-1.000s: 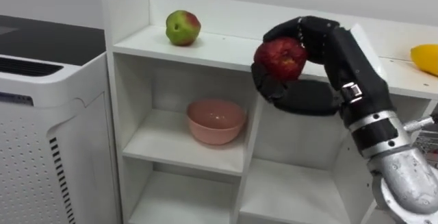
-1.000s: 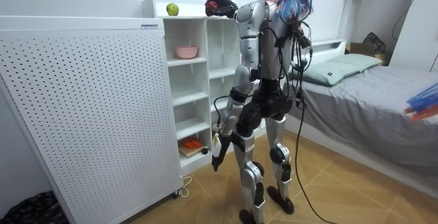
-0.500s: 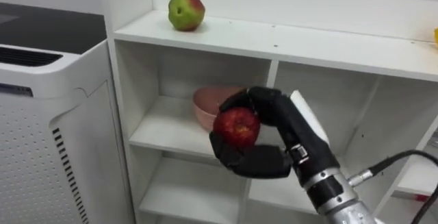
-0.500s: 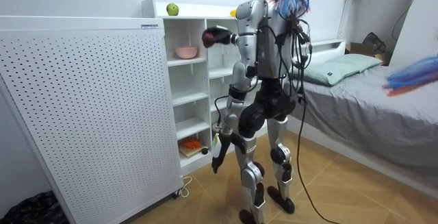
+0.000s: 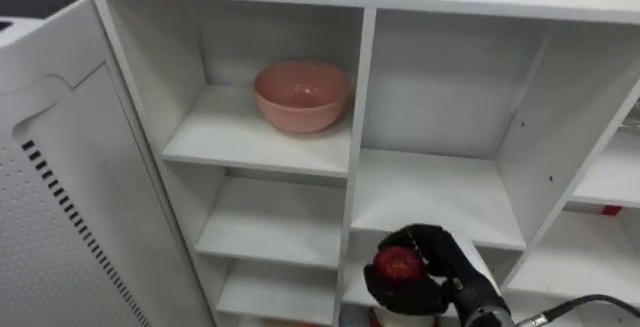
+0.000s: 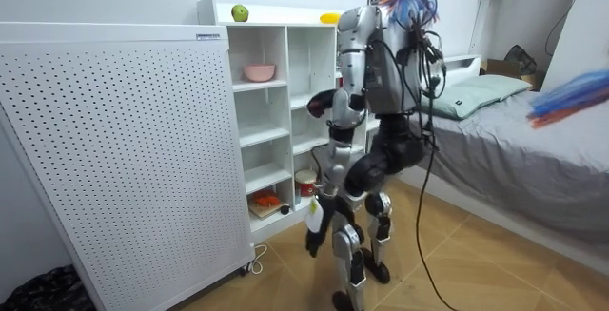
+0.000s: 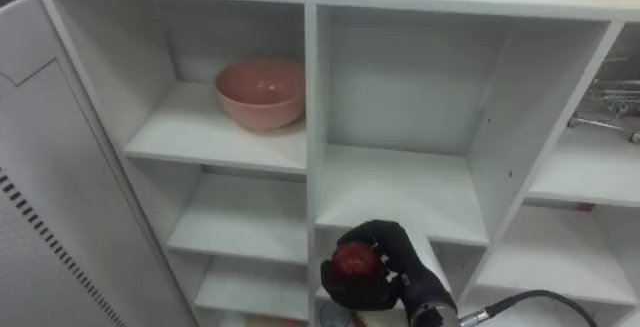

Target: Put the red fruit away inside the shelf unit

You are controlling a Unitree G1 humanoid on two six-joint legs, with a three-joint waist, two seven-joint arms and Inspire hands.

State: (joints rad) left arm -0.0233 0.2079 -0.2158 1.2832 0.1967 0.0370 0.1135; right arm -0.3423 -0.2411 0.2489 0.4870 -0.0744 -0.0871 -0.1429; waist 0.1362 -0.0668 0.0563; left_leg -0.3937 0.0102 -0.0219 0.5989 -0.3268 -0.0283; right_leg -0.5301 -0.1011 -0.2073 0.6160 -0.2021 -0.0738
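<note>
Low in front of the closet's (image 5: 360,87) middle column, right hand (image 5: 440,257) is curled around the red apple (image 5: 398,264), well below the pink bowl (image 5: 302,92) on its shelf. Left hand (image 6: 312,218) hangs beside the leg.

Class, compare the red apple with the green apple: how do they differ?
The red apple is gripped in the right robot hand; the green apple lies free. The red apple is low, before the lower shelves; the green apple sits on the closet's top. Both are round fruit.
</note>
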